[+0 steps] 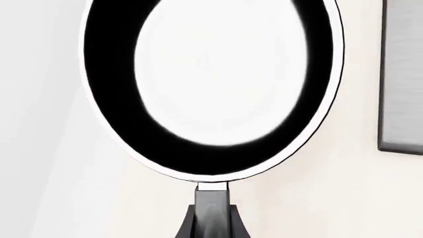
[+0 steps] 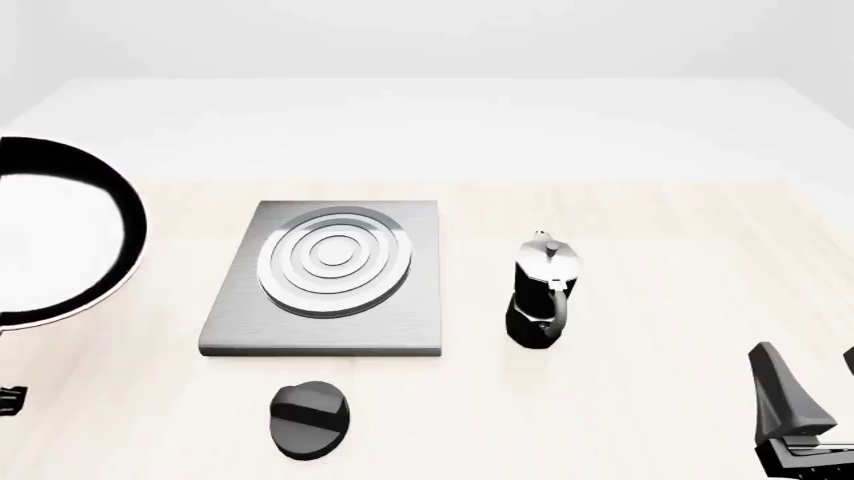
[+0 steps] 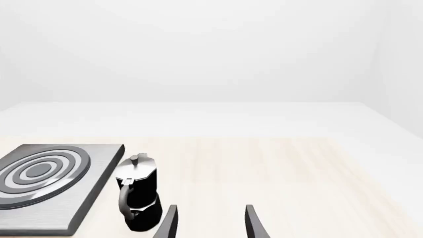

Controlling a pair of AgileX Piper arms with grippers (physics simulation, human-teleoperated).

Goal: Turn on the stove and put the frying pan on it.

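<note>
The frying pan [image 2: 131, 240] hangs raised at the far left, left of the stove [image 2: 400, 300], its glossy inside reflecting white. In the left wrist view the pan [image 1: 112, 99] fills the picture, and its handle [image 1: 211, 198] runs back into my left gripper [image 1: 211, 220], which is shut on it. The stove's silver rings [image 2: 334, 258] are bare. The black oval knob [image 2: 310, 420] lies in front of the slab. My right gripper [image 2: 817, 385] is open and empty at the near right, also seen in the right wrist view [image 3: 210, 225].
A black-and-silver moka pot [image 2: 543, 292] stands upright just right of the stove, between it and my right gripper; it also shows in the right wrist view [image 3: 137, 193]. The stove's edge shows in the left wrist view [image 1: 403, 74].
</note>
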